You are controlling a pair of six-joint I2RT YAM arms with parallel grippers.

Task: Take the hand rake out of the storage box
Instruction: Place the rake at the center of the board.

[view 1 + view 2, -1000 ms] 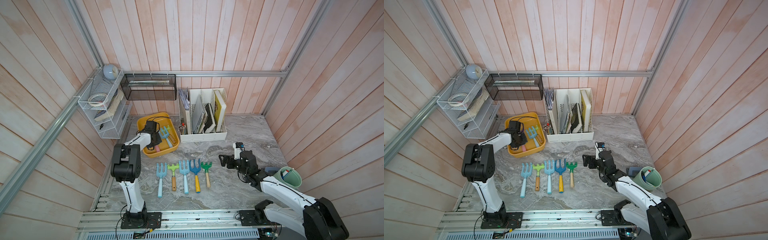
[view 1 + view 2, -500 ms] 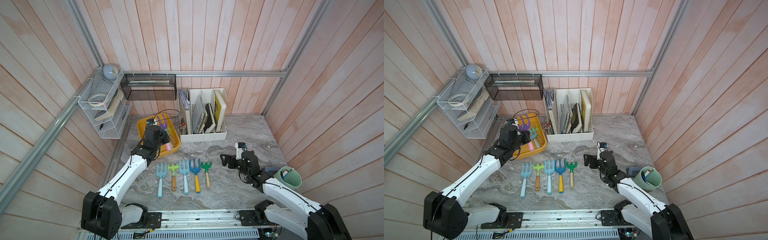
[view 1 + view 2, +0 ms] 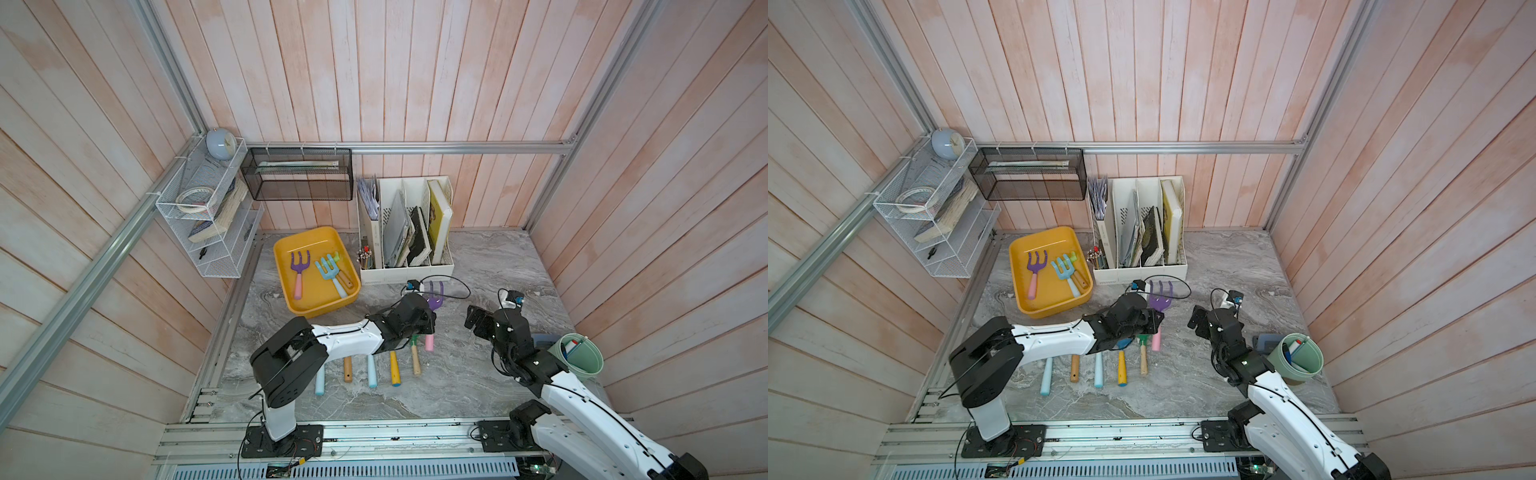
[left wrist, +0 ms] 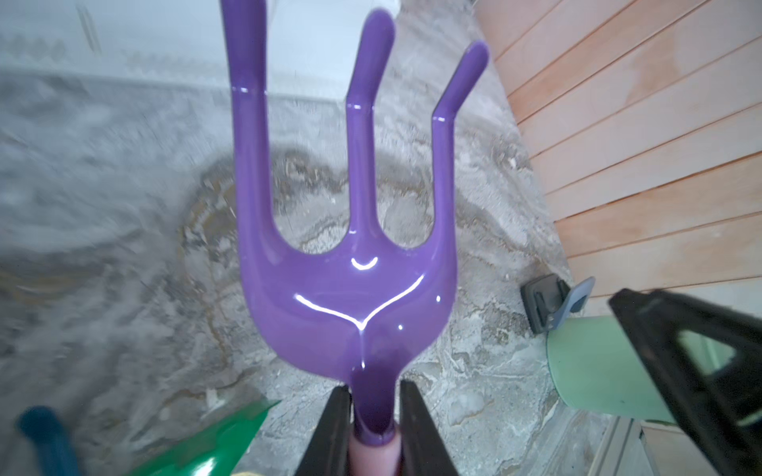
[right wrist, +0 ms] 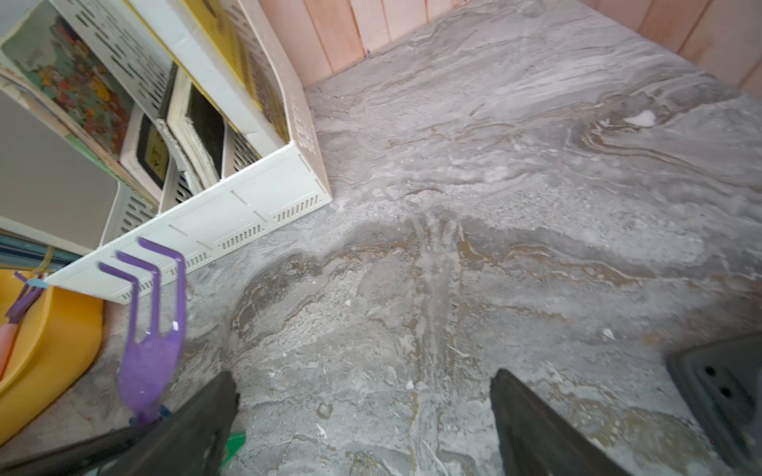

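The left jaws are clenched on the neck of the hand rake (image 4: 350, 288), one black finger on each side where the purple head meets the pink handle. The right jaws stand released and wide over the bare grey marbled desk (image 5: 453, 206) with nothing between them. In both top views the left arm (image 3: 345, 338) (image 3: 1054, 336) reaches from the desk's 7 o'clock edge toward the middle, and the right arm (image 3: 573, 395) reaches in from 5 o'clock. A white file organizer (image 3: 405, 270) stands at 12 o'clock against the back wall. The yellow storage box (image 3: 309, 241) (image 3: 1050, 245) lies at 10 o'clock, just beside the organizer. A mint cup (image 3: 582, 361) sits at 4 o'clock. The hand rake (image 3: 434, 297) (image 3: 1160, 297) is out of the box, over the desk at the box's 4 o'clock and clear of its rim. Its tines point to 12 o'clock and its handle to 6. Inside the box lie a purple rake (image 3: 298, 270), a light blue rake (image 3: 330, 272) and, partly under the blue one, a green rake (image 3: 347, 280). A row of rake handles (image 3: 372, 374) shows from under the left arm, pointing to 6 o'clock.
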